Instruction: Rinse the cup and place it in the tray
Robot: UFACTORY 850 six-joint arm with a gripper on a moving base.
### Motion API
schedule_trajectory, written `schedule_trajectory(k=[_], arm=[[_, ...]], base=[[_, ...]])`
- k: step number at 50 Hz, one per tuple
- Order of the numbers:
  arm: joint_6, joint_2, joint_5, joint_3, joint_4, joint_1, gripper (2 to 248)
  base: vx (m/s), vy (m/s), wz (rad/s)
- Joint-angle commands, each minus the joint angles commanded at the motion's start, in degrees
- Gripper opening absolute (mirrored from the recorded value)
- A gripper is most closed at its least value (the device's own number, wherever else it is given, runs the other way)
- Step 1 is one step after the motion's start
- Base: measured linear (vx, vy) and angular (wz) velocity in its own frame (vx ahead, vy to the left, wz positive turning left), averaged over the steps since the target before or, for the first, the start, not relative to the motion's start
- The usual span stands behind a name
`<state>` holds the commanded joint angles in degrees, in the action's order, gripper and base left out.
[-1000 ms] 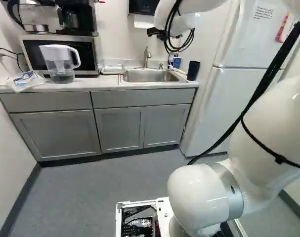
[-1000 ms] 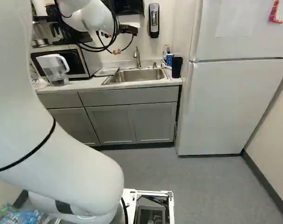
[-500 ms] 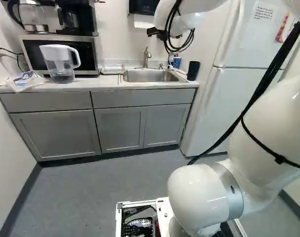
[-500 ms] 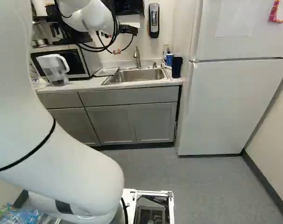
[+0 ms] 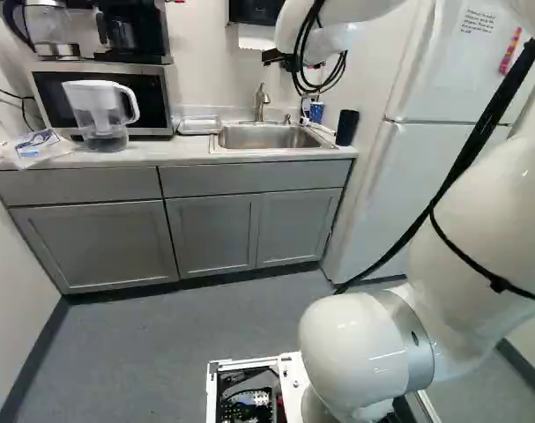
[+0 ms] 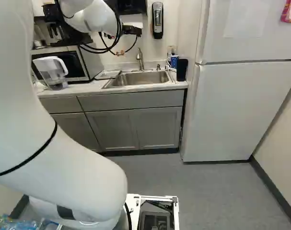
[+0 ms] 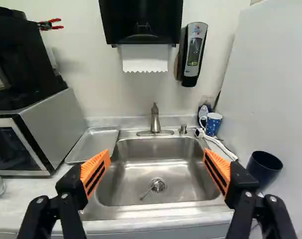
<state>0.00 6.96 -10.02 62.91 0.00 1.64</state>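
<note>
Base (image 5: 292, 372): has moved slightly forward.
Surface (image 5: 152, 156): nearer the base than before.
Fridge (image 6: 236, 110): also nearer the base than before.

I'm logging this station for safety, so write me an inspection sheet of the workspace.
Surface: pale countertop around the sink; spills: nothing seen.
Job's things: blue patterned mug and dark cup on one side of the sink, metal tray on the other; which cup is meant, cannot tell.
Clutter: pitcher and plastic packet, at the left of the left base view.
Claw: open, nothing gripped.
Cables: black cable along the arm.
Surroundings: refrigerator at the countertop's end.
</note>
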Motion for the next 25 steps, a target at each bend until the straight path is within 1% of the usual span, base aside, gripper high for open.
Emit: schedule_trajectory(k=[25], arm=[[0.0,0.0,0.0,0.0,0.0,0.0,247]], base=[[0.105,0.001,-0.008]])
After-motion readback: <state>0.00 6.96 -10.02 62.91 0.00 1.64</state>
